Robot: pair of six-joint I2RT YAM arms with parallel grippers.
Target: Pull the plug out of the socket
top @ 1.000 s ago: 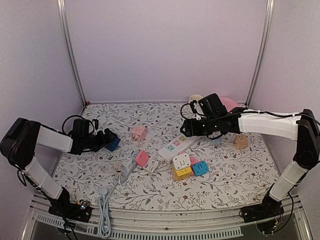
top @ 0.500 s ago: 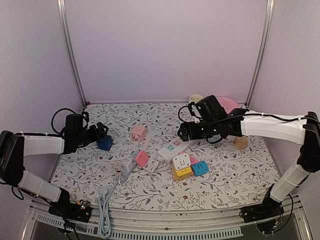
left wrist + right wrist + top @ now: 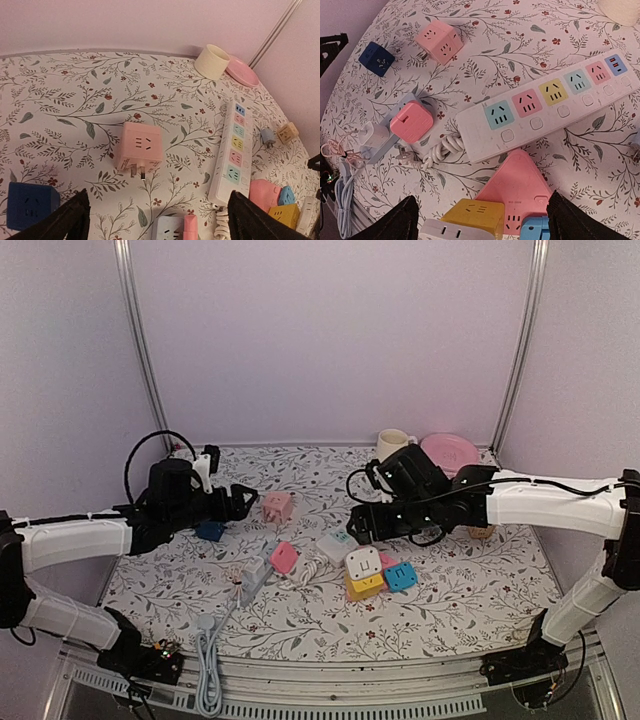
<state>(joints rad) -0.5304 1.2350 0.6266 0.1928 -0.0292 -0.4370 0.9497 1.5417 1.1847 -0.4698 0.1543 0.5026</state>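
The pink plug [image 3: 284,557] sits in a small grey-white socket strip [image 3: 256,575] left of the table's middle. It also shows in the right wrist view [image 3: 411,120] and at the bottom edge of the left wrist view [image 3: 190,227]. My left gripper [image 3: 238,502] is open and empty, above and behind the plug, near a pink cube adapter [image 3: 139,146]. My right gripper [image 3: 362,525] is open and empty, over the long white strip with coloured outlets [image 3: 545,110], to the right of the plug.
A blue cube [image 3: 210,530] lies at the left. A pink triangular socket [image 3: 520,190], a yellow cube [image 3: 480,215], a white cube [image 3: 363,562] and a blue adapter [image 3: 400,575] cluster at centre. A cup [image 3: 393,443] and a pink plate [image 3: 450,452] stand at the back.
My left gripper has moved right and away from the blue cube, which now lies on the table. My right gripper has shifted left and nearer, over the long strip.
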